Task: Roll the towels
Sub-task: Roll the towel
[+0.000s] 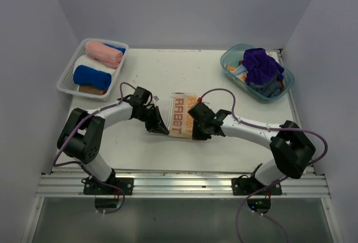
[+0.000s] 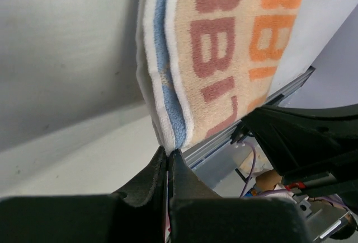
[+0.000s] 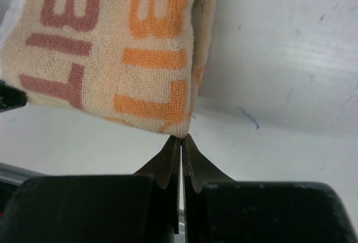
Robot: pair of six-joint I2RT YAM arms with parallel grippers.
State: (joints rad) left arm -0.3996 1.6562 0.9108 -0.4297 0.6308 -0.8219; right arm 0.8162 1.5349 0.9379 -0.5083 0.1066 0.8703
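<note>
the rabbit towel (image 1: 180, 108) lies folded near the middle of the table (image 1: 151, 75), toward its near edge. the left tool (image 1: 160, 127) and right tool (image 1: 196, 134) are both closed narrow at the towel's two near corners, probably to lift that edge and start the roll. i cannot tell whether any cloth is caught. rolled towels (image 1: 92, 76) fill the basket (image 1: 66, 89) at the far left corner.

In the top view, the two ends of the near edge of the RABBIT towel (image 1: 182, 113) are hidden under the left gripper (image 1: 162, 129) and right gripper (image 1: 194, 135). Both wrist views cut its lettering off at the top edge. Whether the closed tips pinch its corners cannot be told. In the tub (image 1: 225, 62), the purple towel (image 1: 262, 66) covers those beneath.
</note>
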